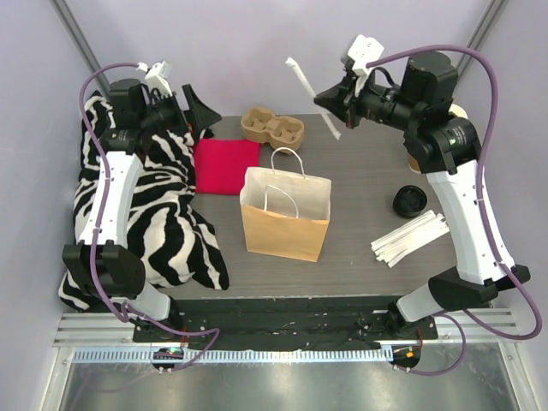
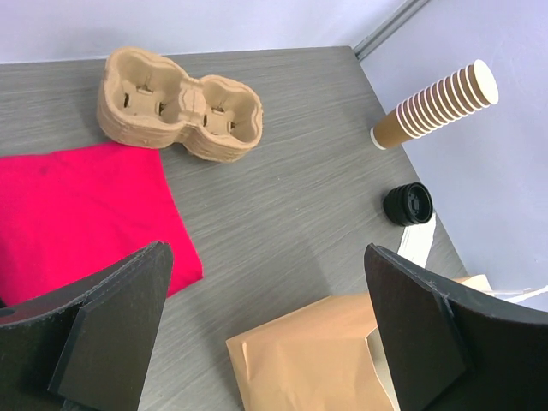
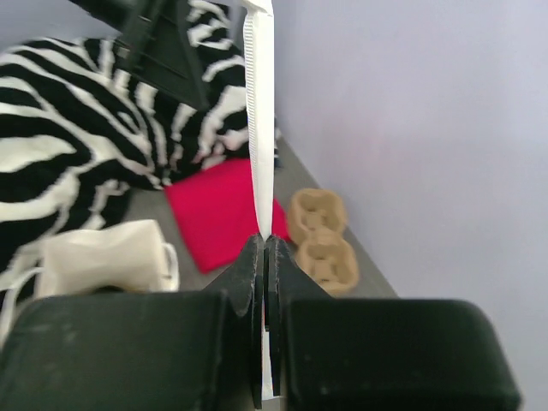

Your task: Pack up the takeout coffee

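Observation:
No lidded tan cup shows in any view; the takeout coffee is out of sight. The tan paper bag (image 1: 287, 214) stands open in the middle of the table and also shows in the left wrist view (image 2: 317, 360). My right gripper (image 1: 330, 103) is raised over the back of the table, shut on a white paper-wrapped straw (image 1: 312, 94). In the right wrist view the straw (image 3: 259, 128) sticks up from the closed gripper (image 3: 265, 244). My left gripper (image 1: 201, 116) is open and empty, raised at the back left; its view (image 2: 267, 257) looks down past the bag.
A brown pulp carrier (image 1: 272, 127) sits at the back centre. A red cloth (image 1: 227, 164) and a zebra cloth (image 1: 163, 205) lie at the left. Black lids (image 1: 409, 201) and a pile of white straws (image 1: 411, 240) lie at the right. A stack of lidless cups (image 2: 437, 107) stands behind them.

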Tool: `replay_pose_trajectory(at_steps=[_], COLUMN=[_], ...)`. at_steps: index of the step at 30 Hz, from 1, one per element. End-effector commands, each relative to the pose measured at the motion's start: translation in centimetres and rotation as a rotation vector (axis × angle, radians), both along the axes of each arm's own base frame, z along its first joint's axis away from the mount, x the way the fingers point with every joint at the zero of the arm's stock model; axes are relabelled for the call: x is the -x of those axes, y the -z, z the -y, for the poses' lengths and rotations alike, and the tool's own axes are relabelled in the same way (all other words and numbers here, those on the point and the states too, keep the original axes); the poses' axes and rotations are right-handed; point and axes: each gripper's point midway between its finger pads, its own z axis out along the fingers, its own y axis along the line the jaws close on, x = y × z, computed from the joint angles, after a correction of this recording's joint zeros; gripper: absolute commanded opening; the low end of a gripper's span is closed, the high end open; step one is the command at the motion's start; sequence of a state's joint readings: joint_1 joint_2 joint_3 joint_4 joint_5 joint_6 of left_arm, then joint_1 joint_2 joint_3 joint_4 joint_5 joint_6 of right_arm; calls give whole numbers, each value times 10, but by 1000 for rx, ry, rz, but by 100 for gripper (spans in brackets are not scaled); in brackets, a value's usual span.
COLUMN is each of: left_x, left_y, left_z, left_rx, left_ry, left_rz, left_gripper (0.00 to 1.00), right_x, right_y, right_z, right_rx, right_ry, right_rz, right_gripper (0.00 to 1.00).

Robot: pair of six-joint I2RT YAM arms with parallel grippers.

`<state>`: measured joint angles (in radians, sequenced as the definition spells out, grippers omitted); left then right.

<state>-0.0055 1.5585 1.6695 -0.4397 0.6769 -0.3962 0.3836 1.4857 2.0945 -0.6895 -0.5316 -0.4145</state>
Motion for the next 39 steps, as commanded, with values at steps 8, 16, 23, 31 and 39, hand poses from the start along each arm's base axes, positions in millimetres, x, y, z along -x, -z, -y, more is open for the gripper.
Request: replay_pose_trajectory(at_steps=[8,16,23,31,39], left_x=[21,31,34,35,38], left_y=[-22,-19,-16,-9,0], left_z=[1,-2,-2,-2,-6], left_rx=[9,-8,-7,1,-30], left_ry=[4,-7,-10,-18,-29], left_rz=[81,76,66,45,28], left_gripper=[100,100,100,100,100], right_x=[62,75,83,88,94], right_y=[35,73,102,147,185], right_z=[-75,-92,-90,-84,-78], right_rx=[-59,-41,-23,43,94], right_ry=[-293,-343,-342,-336,-333], right_rz=[-143,-224,-289,-325,-376], right_gripper=[1,1,1,1,1])
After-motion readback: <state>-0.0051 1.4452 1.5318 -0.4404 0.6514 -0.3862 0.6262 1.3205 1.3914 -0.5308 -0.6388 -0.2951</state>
